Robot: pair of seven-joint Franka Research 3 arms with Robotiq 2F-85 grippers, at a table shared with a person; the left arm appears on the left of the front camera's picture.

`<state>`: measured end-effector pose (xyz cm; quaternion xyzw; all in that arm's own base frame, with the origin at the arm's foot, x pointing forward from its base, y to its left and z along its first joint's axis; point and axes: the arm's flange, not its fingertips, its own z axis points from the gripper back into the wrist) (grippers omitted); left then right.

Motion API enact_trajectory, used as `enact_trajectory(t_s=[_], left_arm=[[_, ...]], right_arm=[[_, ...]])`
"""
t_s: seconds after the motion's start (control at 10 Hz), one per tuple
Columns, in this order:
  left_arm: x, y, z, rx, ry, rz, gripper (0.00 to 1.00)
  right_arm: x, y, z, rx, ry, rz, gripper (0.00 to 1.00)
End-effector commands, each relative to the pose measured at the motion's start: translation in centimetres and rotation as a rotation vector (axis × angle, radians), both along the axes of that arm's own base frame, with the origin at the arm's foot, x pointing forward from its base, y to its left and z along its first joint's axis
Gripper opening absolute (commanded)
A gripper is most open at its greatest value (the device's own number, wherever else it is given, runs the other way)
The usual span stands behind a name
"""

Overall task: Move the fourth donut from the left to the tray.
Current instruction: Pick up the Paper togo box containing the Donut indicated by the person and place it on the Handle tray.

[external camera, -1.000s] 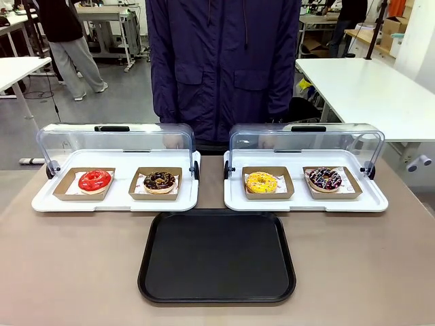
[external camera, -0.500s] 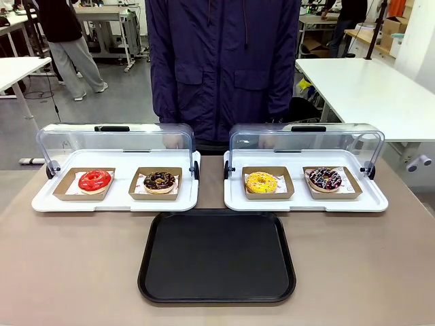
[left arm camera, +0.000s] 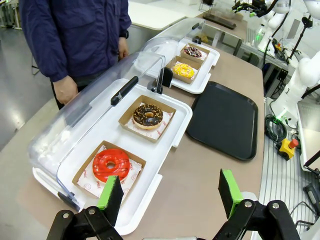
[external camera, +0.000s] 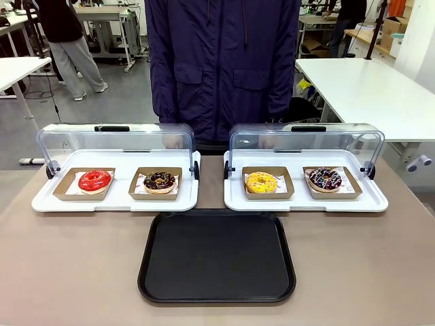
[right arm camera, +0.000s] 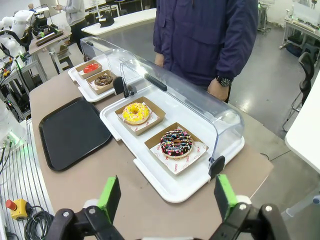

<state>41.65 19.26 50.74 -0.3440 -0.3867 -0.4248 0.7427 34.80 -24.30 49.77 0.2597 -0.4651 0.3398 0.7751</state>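
The brown desk [external camera: 75, 265] carries the tray [external camera: 217, 258], with the left display tray [external camera: 115, 203] and the right display tray [external camera: 306, 205] just behind it

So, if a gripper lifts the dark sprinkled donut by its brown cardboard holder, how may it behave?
The dark glazed ring donut with white drizzle and sprinkles is probably soft; its glaze may smear if squeezed. Its shallow brown cardboard holder looks thin, so it could bend or tip when gripped by one edge.

Front cam across table [external camera: 68, 272]; wrist cams high, opposite ends (tray [external camera: 217, 257] shared).
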Motion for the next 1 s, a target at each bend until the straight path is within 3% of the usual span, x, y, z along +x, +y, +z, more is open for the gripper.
enact_trajectory(t_s=[0.0,0.9], left_arm=[[-0.04,0.04,0.27,-0.002,0.001,-0.006,1.00],[-0.04,0.04,0.27,-0.002,0.001,-0.006,1.00]], right_arm=[[0.35,-0.17,0.04,0.008,-0.040,0.007,1.00],[0.35,-0.17,0.04,0.008,-0.040,0.007,1.00]])
